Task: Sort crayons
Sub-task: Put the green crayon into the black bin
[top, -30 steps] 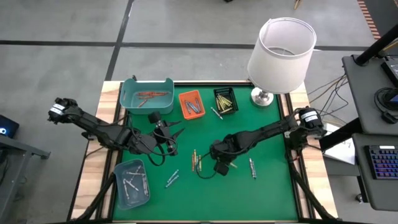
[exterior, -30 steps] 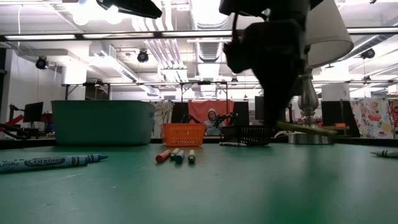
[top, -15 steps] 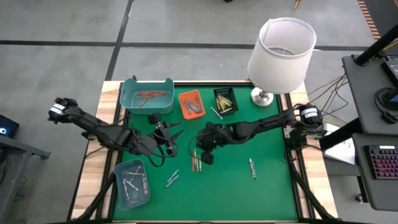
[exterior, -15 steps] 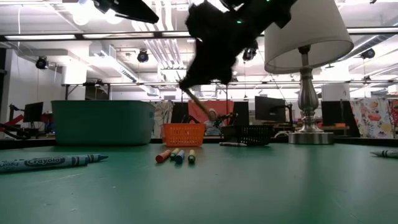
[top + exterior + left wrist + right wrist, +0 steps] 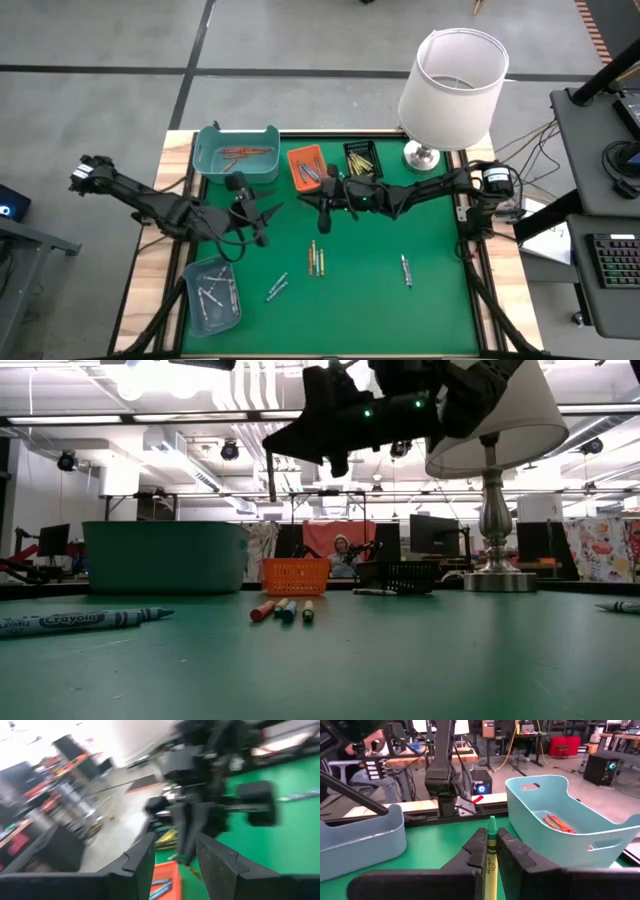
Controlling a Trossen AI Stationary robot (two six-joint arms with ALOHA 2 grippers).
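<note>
My right gripper (image 5: 322,197) hangs over the table's far middle, next to the orange tray (image 5: 307,167), and is shut on a yellow-green crayon (image 5: 490,851). My left gripper (image 5: 268,218) stands open just left of it, near the teal tray (image 5: 237,152), with nothing between its fingers (image 5: 142,865). Loose crayons lie flat on the green mat: a small group (image 5: 316,258), a pair (image 5: 277,287) and a single one (image 5: 405,270). Red-orange crayons (image 5: 559,824) lie inside the teal tray. My right gripper pinches the yellow-green crayon's wrapped shaft (image 5: 490,862) between its two fingers. The crayon stands upright across the fingers, and its pointed tip (image 5: 491,824) sticks out above them. The fingers are level and point toward the table's left. The crayon is lifted clear of the mat.
A black tray (image 5: 362,162) with yellowish crayons stands right of the orange one. A pale blue tray (image 5: 211,293) with silvery crayons sits at the near left. A white-shaded lamp (image 5: 452,85) stands at the far right corner.
My right gripper has carried the crayon up from the middle of the mat toward the far left, to beside the orange tray. It has tipped from pointing down to level. My left gripper has drawn back a little toward the left and stays open.
</note>
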